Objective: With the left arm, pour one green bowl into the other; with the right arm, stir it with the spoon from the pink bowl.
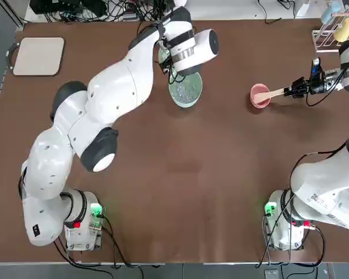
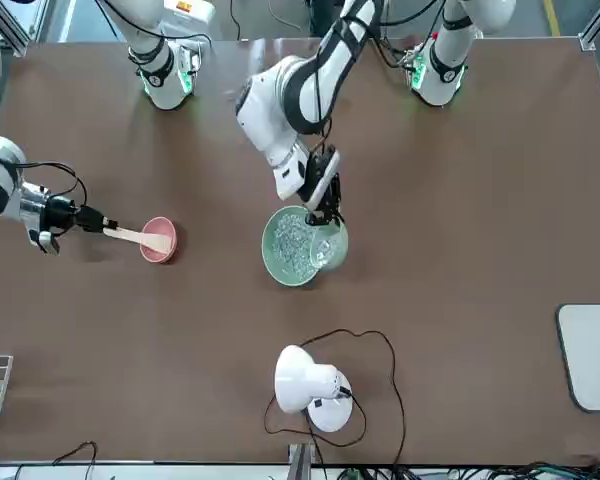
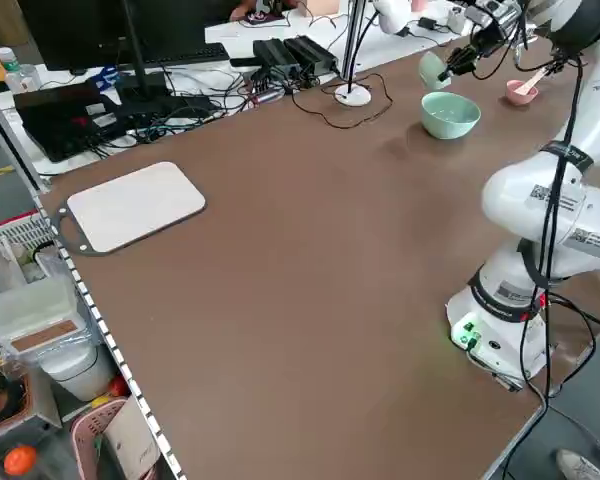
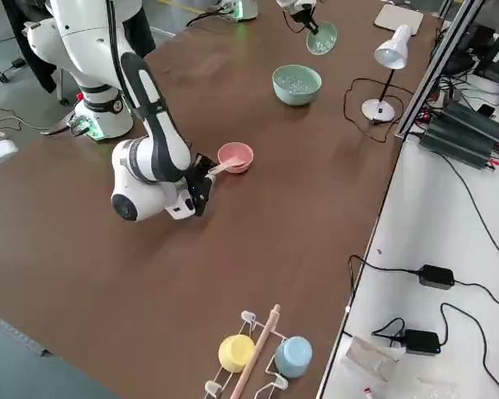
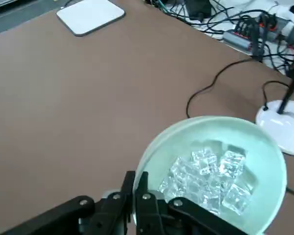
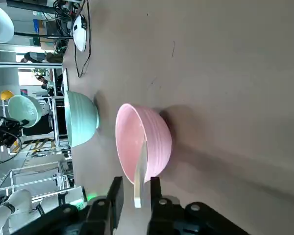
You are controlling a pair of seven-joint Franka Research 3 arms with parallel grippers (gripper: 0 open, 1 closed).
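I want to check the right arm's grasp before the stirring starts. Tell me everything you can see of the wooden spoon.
The wooden spoon is short, flat and light tan, like plain wood. Its broad end rests inside the pink bowl, leaning on the rim, and its handle slopes out over the edge. The right tool is part open around the handle's end, nearly level with the table. The spoon has not left the bowl, and nothing else touches it.

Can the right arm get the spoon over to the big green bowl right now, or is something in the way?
Probably not yet. The right hand has not yet closed on the spoon at the pink bowl, and the left hand holds the small green bowl tipped over the big green bowl, crowding it.
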